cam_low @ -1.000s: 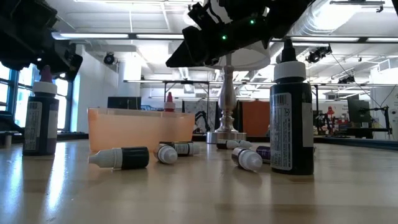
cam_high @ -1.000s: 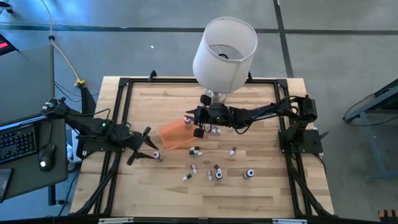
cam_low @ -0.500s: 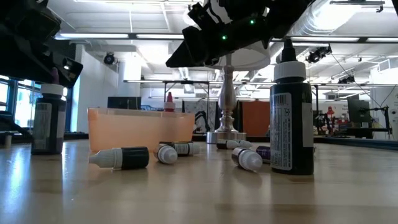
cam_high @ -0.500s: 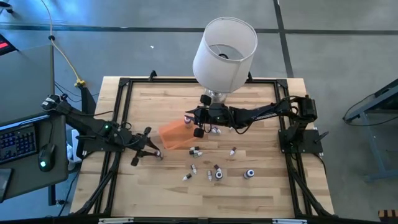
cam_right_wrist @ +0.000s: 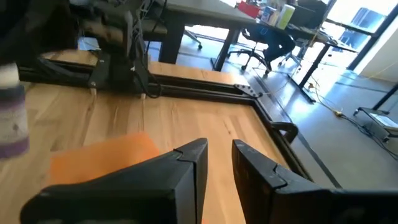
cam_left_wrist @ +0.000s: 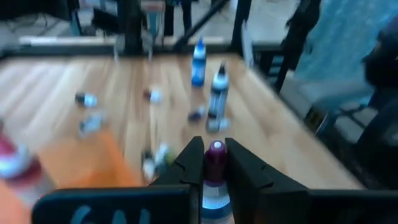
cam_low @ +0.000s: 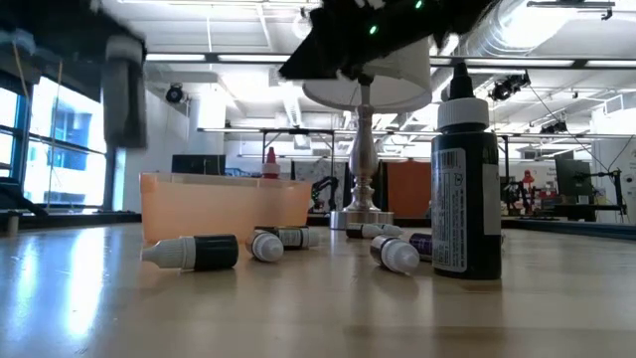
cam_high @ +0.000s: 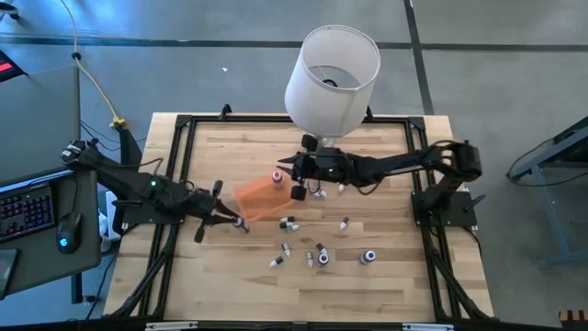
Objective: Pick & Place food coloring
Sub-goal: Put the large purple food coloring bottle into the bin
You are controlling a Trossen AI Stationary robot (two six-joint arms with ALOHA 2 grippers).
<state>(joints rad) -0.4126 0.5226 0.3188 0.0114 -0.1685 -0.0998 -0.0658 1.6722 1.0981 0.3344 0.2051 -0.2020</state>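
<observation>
Food coloring bottle [cam_left_wrist: 215, 171], pinched by its neck in the clenched left gripper [cam_high: 231, 221] well in from the table's left edge beside the orange tray [cam_high: 259, 199], could swing loose; right gripper [cam_high: 296, 177], slightly parted, holds nothing visible.

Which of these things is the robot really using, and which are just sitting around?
For the job: the little bottle in the shut left gripper; the loose bottles on the table; the orange tray, with the right gripper by it.
Just sitting there: the big white lamp; the keyboard and mouse beside the table.
</observation>
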